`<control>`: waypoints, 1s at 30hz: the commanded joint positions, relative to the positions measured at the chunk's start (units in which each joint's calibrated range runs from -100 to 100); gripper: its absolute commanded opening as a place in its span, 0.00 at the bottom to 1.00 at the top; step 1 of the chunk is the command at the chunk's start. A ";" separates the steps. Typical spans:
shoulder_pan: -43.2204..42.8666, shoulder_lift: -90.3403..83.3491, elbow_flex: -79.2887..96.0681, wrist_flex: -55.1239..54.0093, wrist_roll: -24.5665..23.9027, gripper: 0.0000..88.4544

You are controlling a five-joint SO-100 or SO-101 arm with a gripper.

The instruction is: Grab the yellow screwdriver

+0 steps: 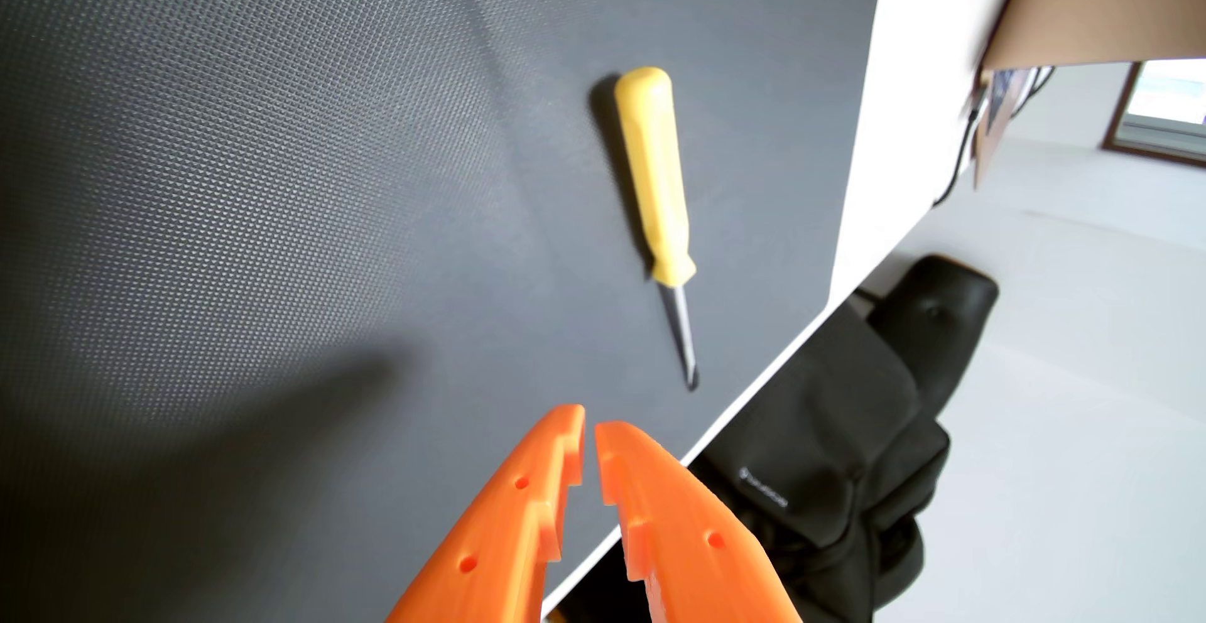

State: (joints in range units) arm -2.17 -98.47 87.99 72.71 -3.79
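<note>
The yellow screwdriver [654, 173] lies flat on a dark textured mat [293, 205] in the wrist view, its handle pointing up the frame and its dark metal shaft [682, 336] pointing down toward the gripper. My orange gripper [589, 419] enters from the bottom edge, its tips a short way below and left of the shaft's tip. The two fingers stand nearly together with only a thin gap, and nothing is held between them.
The mat ends at a white table edge [848, 258] on the right, close to the screwdriver. Beyond the edge, a black bag [848, 440] sits on the pale floor below. A cardboard box [1109, 3] and cables occupy the top right corner.
</note>
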 commanded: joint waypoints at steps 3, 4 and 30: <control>0.34 0.34 -5.19 2.88 0.16 0.02; 0.43 0.34 -5.46 3.06 0.16 0.02; 0.43 1.79 -11.49 3.40 0.00 0.01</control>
State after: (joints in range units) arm -2.17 -98.39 79.50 76.29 -3.79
